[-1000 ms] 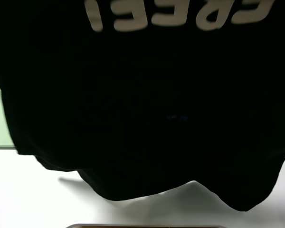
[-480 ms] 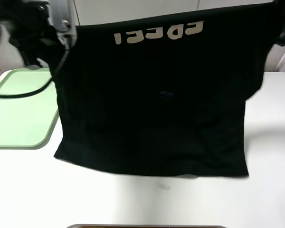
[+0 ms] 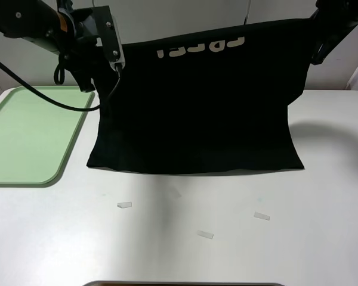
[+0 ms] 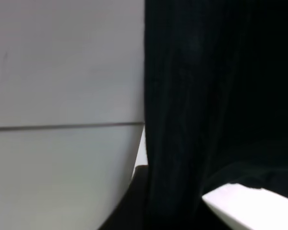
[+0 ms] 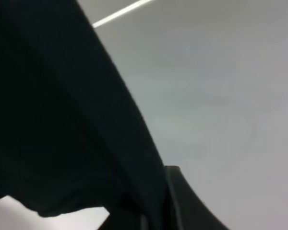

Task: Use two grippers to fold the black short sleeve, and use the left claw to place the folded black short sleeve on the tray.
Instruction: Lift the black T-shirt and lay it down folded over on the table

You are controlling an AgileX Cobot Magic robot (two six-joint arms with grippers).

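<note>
Shirt first: the black short sleeve (image 3: 197,113) is held up as a spread sheet over the far middle of the table (image 3: 227,256). Its top edge is stretched between the two grippers. Its lower hem meets the tabletop, or comes very close; cannot tell which. Pale beige letters (image 3: 200,47) run along the top edge and read upside down from the high camera.

Left claw (image 3: 104,68): clenched on the shirt's upper left corner. The pinch point itself is hidden behind the arm's body in the high view. The left wrist view shows black cloth (image 4: 206,96) hanging right against a dark finger (image 4: 139,201). A grey bar (image 3: 113,39) and a small orange spot (image 3: 62,21) mark this arm. A black cable (image 3: 42,98) loops from it over the far end of the tray.

Right claw (image 3: 323,33): clamped on the shirt's upper right corner, at the far right. The right wrist view shows cloth (image 5: 48,120) draped against a dark finger (image 5: 182,201).

Tray (image 3: 24,137): light green, flat on the left side of the table. Nothing lies on it apart from the cable's shadow. The shirt's lower left corner is near the tray's right rim but apart from it.

Table: white. Three small pale strips lie on the near side of the shirt, apart from the hem: one left (image 3: 125,205), one middle (image 3: 205,235), one right (image 3: 262,215). A soft shadow falls on the table to the right of the shirt.
</note>
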